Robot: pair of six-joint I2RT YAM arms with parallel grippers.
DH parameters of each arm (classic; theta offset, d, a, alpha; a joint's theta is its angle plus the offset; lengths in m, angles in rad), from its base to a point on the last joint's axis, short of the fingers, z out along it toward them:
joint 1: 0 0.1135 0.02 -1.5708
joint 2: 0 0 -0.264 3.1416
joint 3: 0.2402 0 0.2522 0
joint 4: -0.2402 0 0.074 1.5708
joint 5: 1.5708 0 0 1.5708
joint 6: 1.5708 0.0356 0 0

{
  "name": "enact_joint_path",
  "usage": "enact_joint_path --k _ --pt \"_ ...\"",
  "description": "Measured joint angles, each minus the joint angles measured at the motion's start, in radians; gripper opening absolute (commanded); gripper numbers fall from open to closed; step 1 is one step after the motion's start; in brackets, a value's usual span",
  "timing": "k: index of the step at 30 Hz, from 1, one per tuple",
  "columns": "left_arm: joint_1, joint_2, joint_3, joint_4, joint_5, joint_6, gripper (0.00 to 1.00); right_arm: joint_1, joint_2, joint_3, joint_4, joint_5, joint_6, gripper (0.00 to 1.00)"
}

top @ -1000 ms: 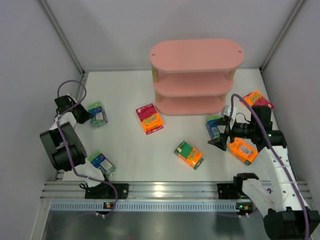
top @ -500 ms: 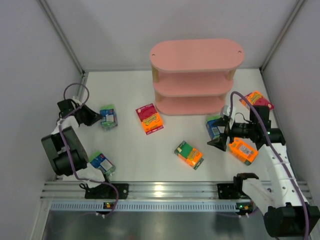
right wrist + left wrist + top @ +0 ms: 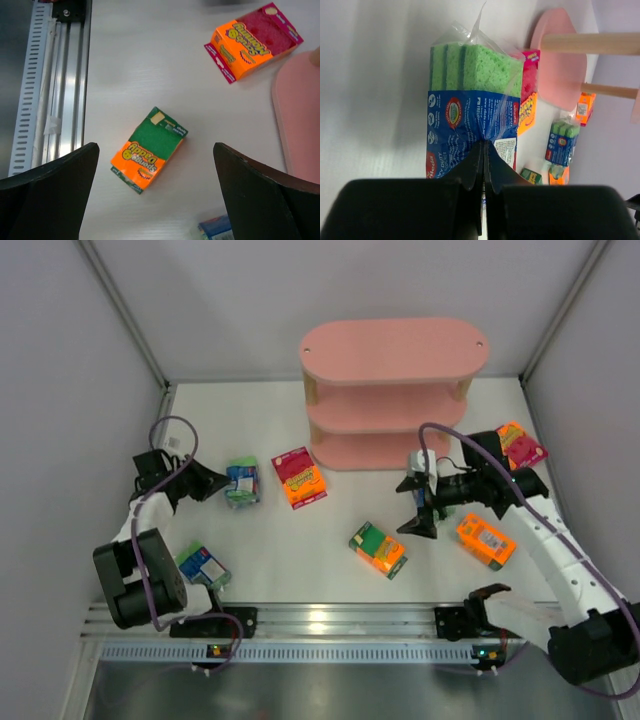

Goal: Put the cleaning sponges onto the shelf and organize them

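Observation:
My left gripper (image 3: 220, 483) is shut on the wrapper of a blue-and-green sponge pack (image 3: 242, 483), left of the pink shelf (image 3: 392, 390). In the left wrist view the fingertips (image 3: 484, 146) pinch the pack's (image 3: 472, 95) plastic. An orange-and-magenta pack (image 3: 299, 477) lies just right of it. My right gripper (image 3: 410, 507) is open, hovering in front of the shelf. In the right wrist view a green-and-orange pack (image 3: 147, 156) lies on the table between my wide jaws. The same orange-and-magenta pack (image 3: 252, 42) lies beyond it.
An orange pack (image 3: 485, 540) lies under my right arm and an orange-and-magenta one (image 3: 521, 445) lies right of the shelf. A blue pack (image 3: 203, 567) sits by the left base, and another (image 3: 562, 142) lies near my right gripper. The metal rail (image 3: 320, 620) runs along the near edge.
My left gripper has shut fully on the blue-and-green pack and carried it right toward the shelf. My right gripper has swung left, still open.

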State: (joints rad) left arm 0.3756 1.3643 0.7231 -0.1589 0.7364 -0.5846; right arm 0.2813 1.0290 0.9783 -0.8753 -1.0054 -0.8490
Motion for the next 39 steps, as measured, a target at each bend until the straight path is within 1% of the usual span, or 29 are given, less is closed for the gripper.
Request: enact_joint_path --k 4,8,10,13,15,19,23,29,31,32,34,37,38,39 --pt "-0.063 -0.061 -0.019 0.006 -0.001 -0.037 0.00 0.164 0.096 0.104 0.048 0.074 0.016 0.99" --pt "-0.108 -0.120 -0.047 0.021 -0.002 -0.072 0.00 0.411 0.201 0.165 0.200 0.286 0.087 0.99" --pt "-0.118 -0.145 -0.074 0.029 -0.003 -0.092 0.00 0.547 0.291 0.211 0.283 0.403 0.119 0.99" --pt "-0.126 -0.177 -0.117 0.028 -0.003 -0.121 0.00 0.673 0.426 0.280 0.410 0.507 0.144 0.99" --pt "-0.129 -0.196 -0.140 0.029 -0.001 -0.140 0.00 0.724 0.502 0.315 0.471 0.555 0.133 1.00" --pt "-0.132 -0.239 -0.171 0.027 0.012 -0.177 0.00 0.800 0.636 0.376 0.513 0.619 0.068 0.99" --pt "-0.143 -0.262 -0.178 0.028 0.027 -0.204 0.00 0.862 0.750 0.415 0.564 0.722 0.024 0.99" --pt "-0.150 -0.281 -0.196 0.036 0.031 -0.222 0.00 0.884 0.853 0.437 0.608 0.864 0.001 0.98" --pt "-0.150 -0.281 -0.200 0.040 0.029 -0.225 0.00 0.884 0.873 0.443 0.626 0.916 -0.005 0.94" --pt "-0.150 -0.281 -0.203 0.041 0.029 -0.225 0.00 0.885 0.880 0.443 0.640 0.946 -0.009 0.90" --pt "-0.150 -0.283 -0.210 0.040 0.029 -0.228 0.00 0.885 0.890 0.443 0.667 0.988 -0.018 0.87" --pt "-0.150 -0.283 -0.216 0.040 0.032 -0.231 0.00 0.885 0.896 0.443 0.715 1.036 -0.027 0.77" --pt "-0.150 -0.283 -0.220 0.040 0.035 -0.233 0.00 0.885 0.896 0.443 0.727 1.045 -0.031 0.69" --pt "-0.151 -0.283 -0.222 0.040 0.038 -0.233 0.00 0.885 0.896 0.443 0.737 1.050 -0.034 0.63"
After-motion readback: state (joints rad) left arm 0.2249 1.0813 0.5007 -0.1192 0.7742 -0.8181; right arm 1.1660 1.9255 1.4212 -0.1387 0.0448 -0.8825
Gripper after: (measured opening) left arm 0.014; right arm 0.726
